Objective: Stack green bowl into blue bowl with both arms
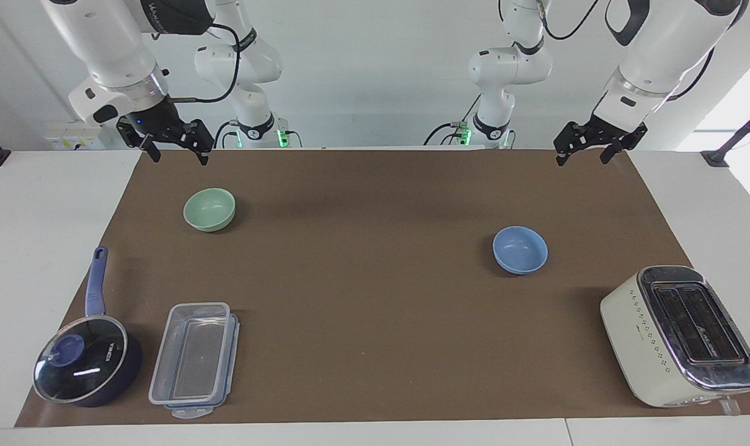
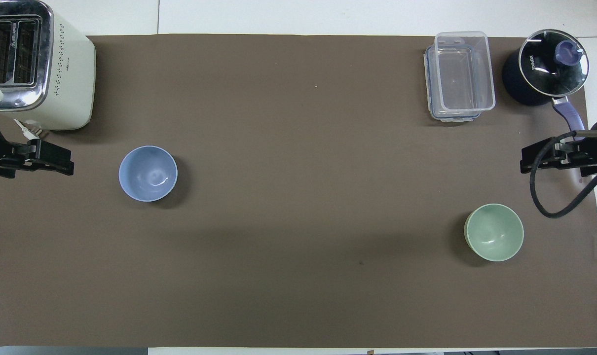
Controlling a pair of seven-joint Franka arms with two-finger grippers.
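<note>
One small round pale mint-green bowl (image 1: 209, 209) (image 2: 494, 232), upright, mouth up, round so no long axis; sits toward the right arm's end of the brown mat (image 1: 375, 347). One small round light periwinkle-blue bowl (image 1: 520, 249) (image 2: 148, 173), upright, toward the left arm's end, farther from the robots. Bowls well apart, bare mat between. Right gripper (image 1: 178, 151) and left gripper (image 1: 582, 153) both spread apart, holding nothing, raised over the mat's right and left ends.

Toaster (image 2: 37, 69) top perhaps edge-cropped overhead
</note>
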